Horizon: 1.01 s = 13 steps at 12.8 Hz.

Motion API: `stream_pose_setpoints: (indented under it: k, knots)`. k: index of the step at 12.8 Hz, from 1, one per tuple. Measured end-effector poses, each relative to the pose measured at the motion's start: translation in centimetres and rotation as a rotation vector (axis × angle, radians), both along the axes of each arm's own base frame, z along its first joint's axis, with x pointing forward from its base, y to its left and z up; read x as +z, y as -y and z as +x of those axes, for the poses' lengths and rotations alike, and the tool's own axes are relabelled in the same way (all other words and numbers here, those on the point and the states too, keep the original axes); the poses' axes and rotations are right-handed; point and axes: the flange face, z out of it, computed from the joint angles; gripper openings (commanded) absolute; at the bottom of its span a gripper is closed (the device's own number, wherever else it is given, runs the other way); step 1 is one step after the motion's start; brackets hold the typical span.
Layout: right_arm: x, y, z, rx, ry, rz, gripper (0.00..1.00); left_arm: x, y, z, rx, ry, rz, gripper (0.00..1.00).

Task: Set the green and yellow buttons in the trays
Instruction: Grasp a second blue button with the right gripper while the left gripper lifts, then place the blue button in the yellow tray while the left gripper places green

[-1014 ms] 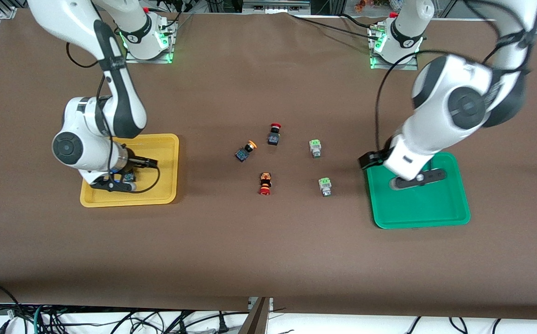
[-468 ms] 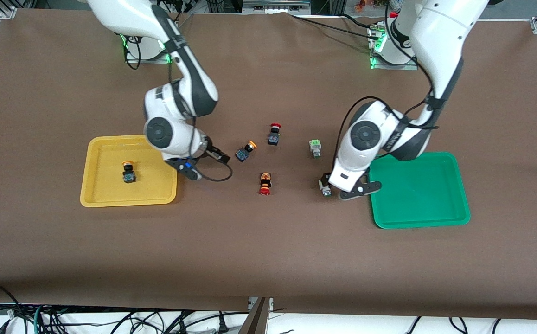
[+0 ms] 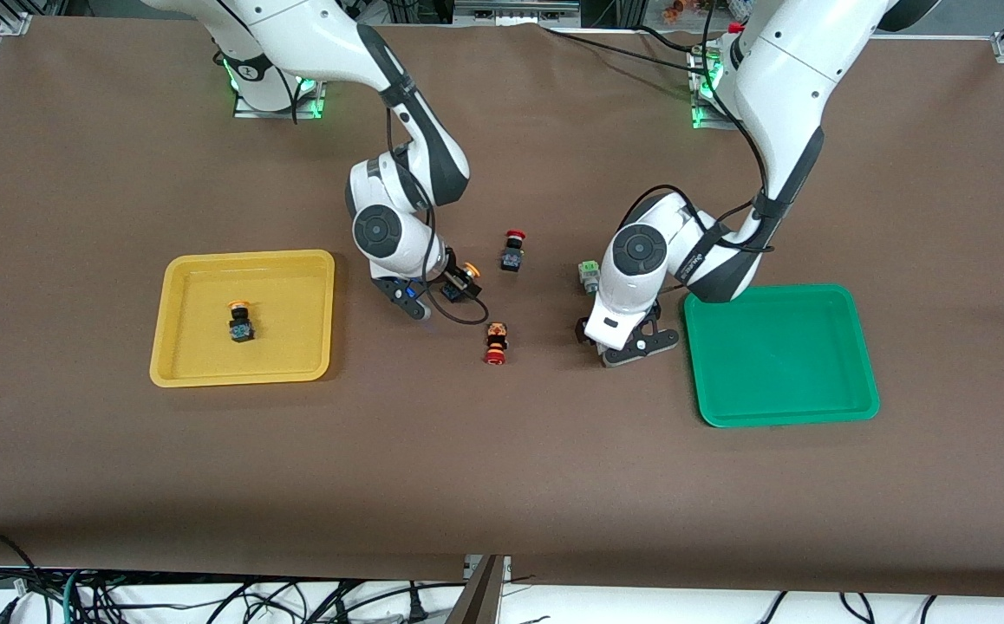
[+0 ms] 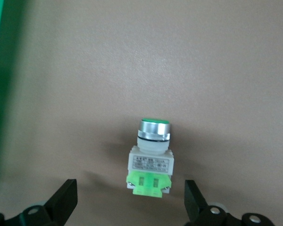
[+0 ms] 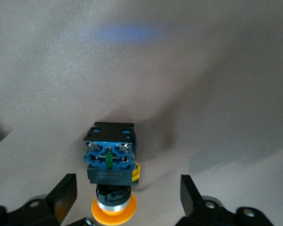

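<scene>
Pretty even, bright overhead light on the brown matte tabletop (image 3: 502, 451), soft short shadows under the arms; wrist shots look hazy, a bluish glare at 12 o'clock.

We see the left gripper (image 4: 130, 202) open with bare gaps either side of the green button (image 4: 150, 162). The right gripper (image 5: 127, 200) straddles the yellow button (image 5: 108, 162) likewise. Two red-capped buttons (image 3: 496, 341) crowd the mat between them.
</scene>
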Motion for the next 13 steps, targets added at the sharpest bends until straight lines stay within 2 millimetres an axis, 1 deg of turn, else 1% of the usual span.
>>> stream_pose_setpoints:
  k: [1,2,3,4,5,6,7,9,10,11,12,13]
  knots:
    - [-0.4,-0.2,-0.2,0.002,0.004,-0.004,0.25,-0.2,0.2,-0.1,-0.007,0.006,0.007,0.47]
    - [-0.6,-0.2,-0.2,0.002,0.006,-0.005,0.08,-0.4,0.2,-0.1,-0.008,0.006,0.009,0.37]
    - [-0.5,-0.1,0.0,0.001,0.01,-0.005,0.03,-0.6,0.2,-0.1,-0.008,0.005,0.008,0.2]
    - [-0.1,0.3,0.6,0.003,0.019,-0.005,0.03,-0.7,0.3,-0.1,-0.01,0.012,-0.001,0.01]
    - [0.7,1.5,1.6,0.021,0.017,-0.011,0.03,-0.7,0.4,0.0,-0.011,0.022,-0.012,0.0]
    - [1.9,3.4,2.9,0.066,0.0,-0.021,0.03,-0.7,0.5,0.1,-0.011,0.028,-0.02,0.0]
    - [3.7,6.2,4.4,0.139,-0.016,-0.031,0.04,-0.7,0.5,0.2,-0.011,0.033,-0.024,0.0]
    - [8.3,14.0,7.5,0.326,-0.027,-0.079,0.06,-0.2,-0.1,1.0,-0.011,0.047,-0.027,0.0]
    - [10.2,18.0,8.7,0.399,-0.022,-0.09,0.06,0.6,-1.0,2.0,-0.038,0.059,-0.028,0.0]
    - [11.3,21.6,9.4,0.454,-0.018,-0.085,0.06,1.6,-2.7,3.3,-0.088,0.067,-0.021,0.0]
    - [11.1,24.1,9.5,0.482,-0.021,-0.081,0.08,2.8,-5.0,4.5,-0.139,0.061,-0.005,0.0]
    - [9.9,25.6,9.3,0.49,-0.025,-0.085,0.27,4.1,-7.8,5.5,-0.185,0.041,0.003,0.0]
